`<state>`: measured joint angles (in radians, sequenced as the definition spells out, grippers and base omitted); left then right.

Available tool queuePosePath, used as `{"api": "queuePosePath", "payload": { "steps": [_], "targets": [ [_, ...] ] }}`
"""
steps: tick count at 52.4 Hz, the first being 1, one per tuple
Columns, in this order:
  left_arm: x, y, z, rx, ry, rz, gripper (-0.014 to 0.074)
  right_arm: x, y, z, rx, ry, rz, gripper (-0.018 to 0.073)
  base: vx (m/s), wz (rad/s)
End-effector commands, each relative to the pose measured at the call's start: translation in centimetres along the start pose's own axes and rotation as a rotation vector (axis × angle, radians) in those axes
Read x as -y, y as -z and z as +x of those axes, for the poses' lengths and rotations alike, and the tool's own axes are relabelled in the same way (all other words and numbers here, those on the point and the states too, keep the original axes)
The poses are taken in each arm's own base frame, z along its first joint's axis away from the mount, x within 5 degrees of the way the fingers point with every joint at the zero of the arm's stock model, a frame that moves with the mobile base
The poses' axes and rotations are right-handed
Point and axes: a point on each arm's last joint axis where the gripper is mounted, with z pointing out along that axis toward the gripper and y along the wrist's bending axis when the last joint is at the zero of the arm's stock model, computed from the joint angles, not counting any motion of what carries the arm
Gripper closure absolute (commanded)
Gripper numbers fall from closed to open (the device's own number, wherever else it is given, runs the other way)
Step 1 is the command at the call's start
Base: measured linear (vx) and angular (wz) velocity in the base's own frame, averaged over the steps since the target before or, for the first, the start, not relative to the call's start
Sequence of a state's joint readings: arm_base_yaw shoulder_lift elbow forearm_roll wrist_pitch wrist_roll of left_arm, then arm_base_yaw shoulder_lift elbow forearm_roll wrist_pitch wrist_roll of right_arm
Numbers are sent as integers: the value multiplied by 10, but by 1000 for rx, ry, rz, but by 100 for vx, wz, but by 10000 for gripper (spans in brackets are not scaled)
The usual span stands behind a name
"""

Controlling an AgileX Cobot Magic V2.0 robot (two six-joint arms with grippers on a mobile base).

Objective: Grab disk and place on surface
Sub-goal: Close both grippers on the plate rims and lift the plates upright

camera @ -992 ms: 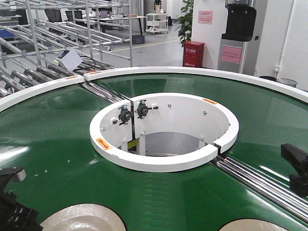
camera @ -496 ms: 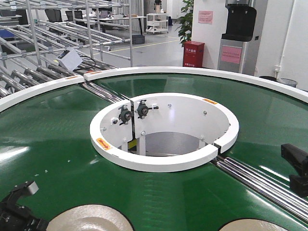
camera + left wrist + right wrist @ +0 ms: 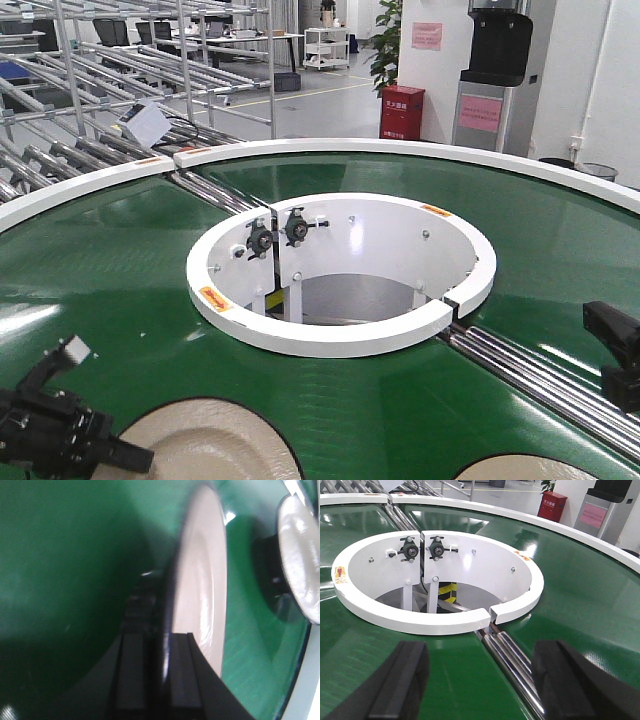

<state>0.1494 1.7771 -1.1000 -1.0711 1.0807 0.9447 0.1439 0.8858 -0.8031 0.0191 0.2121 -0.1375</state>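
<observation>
A cream disk (image 3: 215, 445) lies at the bottom left of the green belt (image 3: 120, 280), and my left gripper (image 3: 105, 452) is shut on its left rim. In the left wrist view the disk (image 3: 202, 595) runs edge-on into the narrow gap of the left gripper (image 3: 160, 675). A second cream disk (image 3: 525, 468) shows at the bottom right, and the left wrist view also catches this second disk (image 3: 300, 560). My right gripper (image 3: 618, 368) hangs open over the belt, with nothing inside the right gripper (image 3: 480, 685). The dark glossy tabletop surface is out of view.
The white inner ring (image 3: 340, 330) surrounds the conveyor's central hole. Steel rollers (image 3: 540, 375) cross the belt by the right gripper, and more rollers (image 3: 205, 190) lie at the back left. Metal racks (image 3: 90, 90) stand behind the conveyor's white outer rim (image 3: 420, 152).
My left gripper has swung right and up into view. The left disk has shifted right with it and looks larger. The right gripper and right disk have barely moved.
</observation>
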Motion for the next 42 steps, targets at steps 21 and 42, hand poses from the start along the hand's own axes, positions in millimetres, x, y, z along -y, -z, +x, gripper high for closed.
{"api": "queuePosePath", "payload": {
  "steps": [21,42],
  "targets": [
    [103,83,-27,471,-56,193,604,4,-12,15,-266,-261,11,137,0,0],
    [115,91,-22,481,-98,190,604,58,-80,68,-787,-477,-117,160,0,0]
  ]
}}
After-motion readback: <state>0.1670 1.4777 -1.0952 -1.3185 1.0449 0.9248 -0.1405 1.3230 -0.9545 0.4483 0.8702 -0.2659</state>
